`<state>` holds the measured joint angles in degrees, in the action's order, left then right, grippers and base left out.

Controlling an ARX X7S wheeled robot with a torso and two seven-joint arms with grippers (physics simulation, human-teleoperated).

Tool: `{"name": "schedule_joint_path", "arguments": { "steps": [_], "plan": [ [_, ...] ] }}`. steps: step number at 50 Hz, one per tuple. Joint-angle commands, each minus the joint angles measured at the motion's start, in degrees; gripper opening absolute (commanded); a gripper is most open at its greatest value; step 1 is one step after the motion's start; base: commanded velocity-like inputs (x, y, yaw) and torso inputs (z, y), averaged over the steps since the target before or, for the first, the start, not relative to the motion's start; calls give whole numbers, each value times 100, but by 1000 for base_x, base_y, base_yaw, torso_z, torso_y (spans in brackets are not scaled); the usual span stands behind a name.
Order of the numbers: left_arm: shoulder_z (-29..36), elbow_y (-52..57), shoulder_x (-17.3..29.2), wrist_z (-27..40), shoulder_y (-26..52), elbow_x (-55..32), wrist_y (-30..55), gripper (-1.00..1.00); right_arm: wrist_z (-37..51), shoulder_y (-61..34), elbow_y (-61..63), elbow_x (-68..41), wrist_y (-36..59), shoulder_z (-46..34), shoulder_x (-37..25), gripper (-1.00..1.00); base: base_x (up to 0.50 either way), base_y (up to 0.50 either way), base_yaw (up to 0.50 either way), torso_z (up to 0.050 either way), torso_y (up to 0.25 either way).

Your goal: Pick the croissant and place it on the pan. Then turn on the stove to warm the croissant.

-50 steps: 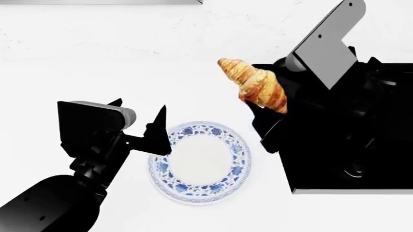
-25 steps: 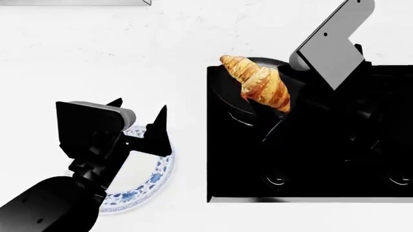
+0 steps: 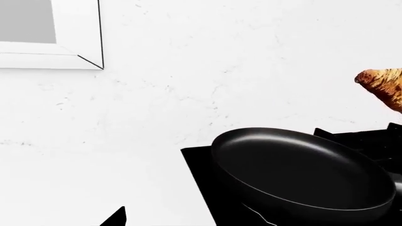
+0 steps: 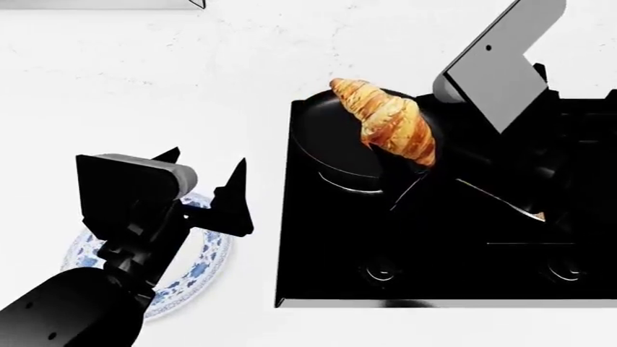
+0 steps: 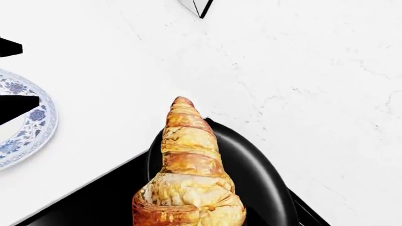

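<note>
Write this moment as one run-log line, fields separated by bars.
step: carry croissant to pan | right tool: holds croissant over pan | left tool: open, above plate | stove: knobs untouched

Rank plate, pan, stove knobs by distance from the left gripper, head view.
1. plate: directly under the left gripper, partly hidden by it.
2. pan: to its right, on the stove's rear-left burner.
3. stove knobs: along the stove's front edge; farther away than the pan.

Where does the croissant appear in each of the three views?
Head view: croissant held above the pan's far right part.
Left wrist view: only its tip at the right edge.
Right wrist view: large, bottom centre.
Shared landmark: the pan.
</note>
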<state>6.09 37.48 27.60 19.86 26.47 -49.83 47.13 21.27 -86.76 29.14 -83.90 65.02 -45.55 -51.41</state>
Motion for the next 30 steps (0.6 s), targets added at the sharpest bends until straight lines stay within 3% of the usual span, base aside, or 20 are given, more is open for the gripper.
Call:
{"name": "schedule_joint_path", "arguments": {
  "steps": [1,5,12,23,30],
  "plan": [
    [4,-60,12,-24,-23,17,-61,100,66,-66,40,210,156,-117,92,-100,0,0,0,0,0],
    [18,-64,13,-29,-14,13,-66,100,152,-56,-78,106,80,-38,93,-100,0,0,0,0,0],
    [35,-90,23,-36,3,19,-81,100,127,-41,-58,67,10,-4,89,-100,450,0,0,0,0],
    [28,-94,36,-19,13,-21,-85,100,122,-106,-144,75,85,-54,101,-100,0,0,0,0,1],
    [25,-100,45,-23,-7,-26,-113,100,-719,-653,-725,549,527,-414,295,-100,0,0,0,0,0]
  ]
}}
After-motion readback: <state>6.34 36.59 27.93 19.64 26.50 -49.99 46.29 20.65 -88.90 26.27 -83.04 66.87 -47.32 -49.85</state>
